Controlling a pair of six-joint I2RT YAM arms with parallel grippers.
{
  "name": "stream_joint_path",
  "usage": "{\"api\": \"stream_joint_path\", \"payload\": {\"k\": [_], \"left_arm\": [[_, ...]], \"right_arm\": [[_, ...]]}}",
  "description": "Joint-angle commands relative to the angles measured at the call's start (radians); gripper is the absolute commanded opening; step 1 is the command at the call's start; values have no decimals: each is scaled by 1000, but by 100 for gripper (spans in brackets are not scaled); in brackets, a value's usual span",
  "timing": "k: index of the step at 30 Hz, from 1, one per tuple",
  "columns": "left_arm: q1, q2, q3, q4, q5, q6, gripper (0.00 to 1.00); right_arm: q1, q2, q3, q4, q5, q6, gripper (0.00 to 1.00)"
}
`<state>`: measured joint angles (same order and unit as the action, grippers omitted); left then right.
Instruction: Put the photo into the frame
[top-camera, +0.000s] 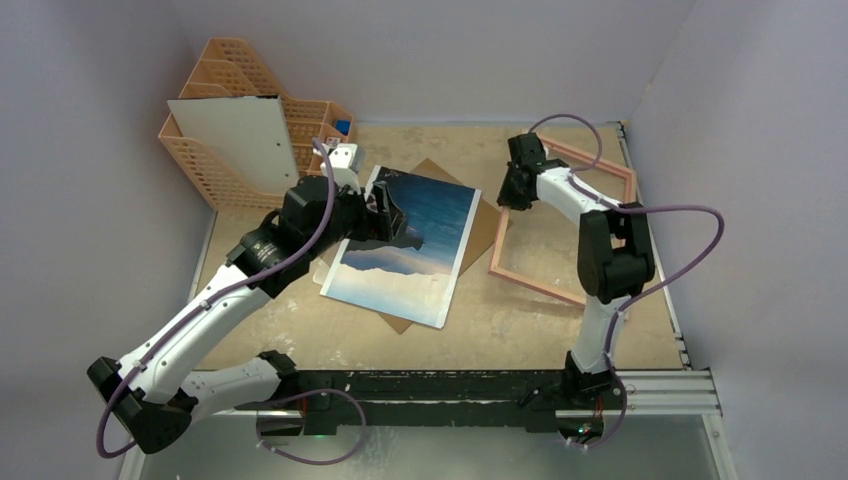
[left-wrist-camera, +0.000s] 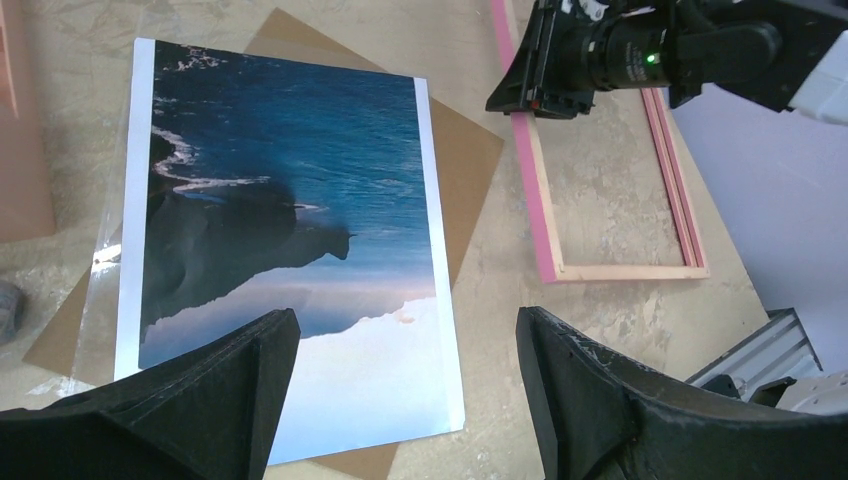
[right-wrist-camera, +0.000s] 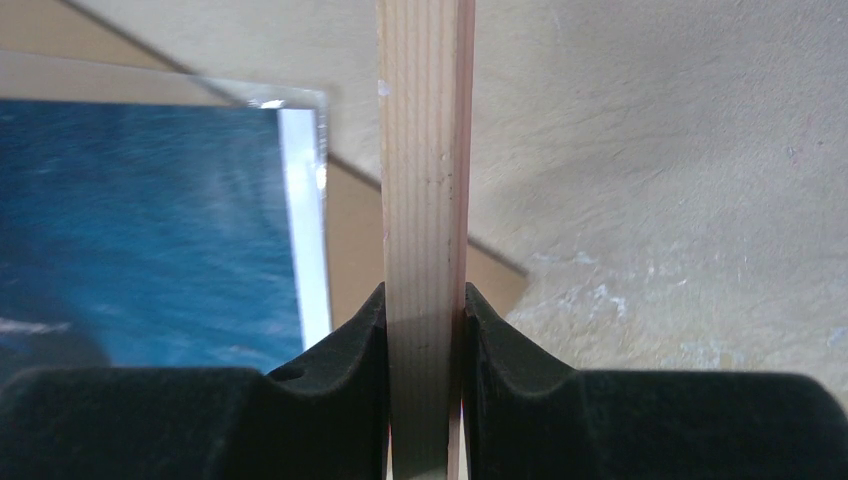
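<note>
While the photo (top-camera: 420, 260) is laid face up on a brown board (left-wrist-camera: 462, 170), the frame (right-wrist-camera: 425, 180), just right of it, is clamped by the right jaws; the left jaws are held apart.

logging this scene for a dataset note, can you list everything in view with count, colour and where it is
photo: 1, blue sea and dark mountains with a white border, mid-table on the backing board
backing board: 1, brown, under the photo
clear sheet: 1, transparent, poking out past the photo's edges
frame: 1, pink with bare wood, right of the photo
file rack: 1, orange mesh, far left corner
panel: 1, white, leaning in the file rack
small item: 1, blue, in the file rack, too small to identify
table: 1, beige, under everything
left gripper: 1, black, open above the photo
right gripper: 1, black, shut on a frame rail
</note>
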<state>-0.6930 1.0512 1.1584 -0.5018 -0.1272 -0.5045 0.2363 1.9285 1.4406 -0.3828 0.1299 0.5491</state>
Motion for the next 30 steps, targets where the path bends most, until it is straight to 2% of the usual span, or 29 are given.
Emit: {"api": "stream_joint_path", "payload": {"k": [1,9,15,18,21,22,23,25,30], "left_arm": [[7,22,-2,33,-4,-1,83],[7,45,-9,7,-2,-9,82],[6,49,-8,-10,-18,-13,83],[7,47,-12,-16,-23,-18,82],[6,42,-19,-24,-33,-24,82],[6,37,-28,-30,-45,-34,82],[6,34,-33,-32,-51,-39,83],[7,28,-47,-38,-64,-55,83],[7,3,-96,-49,-119,-95,85]], "right_arm": [[-2,24,-31,50,96,35,0],[-5,51,-70,15,182,40,0],[-5,27,-107,11,212,49,14],[-6,16,-107,6,215,55,25],[-5,-9,-108,7,216,60,42],[-6,-39,-118,14,204,54,52],[-6,-47,-119,13,195,49,56],[-5,-63,-117,9,181,43,60],[1,-152,-125,29,140,29,62]]}}
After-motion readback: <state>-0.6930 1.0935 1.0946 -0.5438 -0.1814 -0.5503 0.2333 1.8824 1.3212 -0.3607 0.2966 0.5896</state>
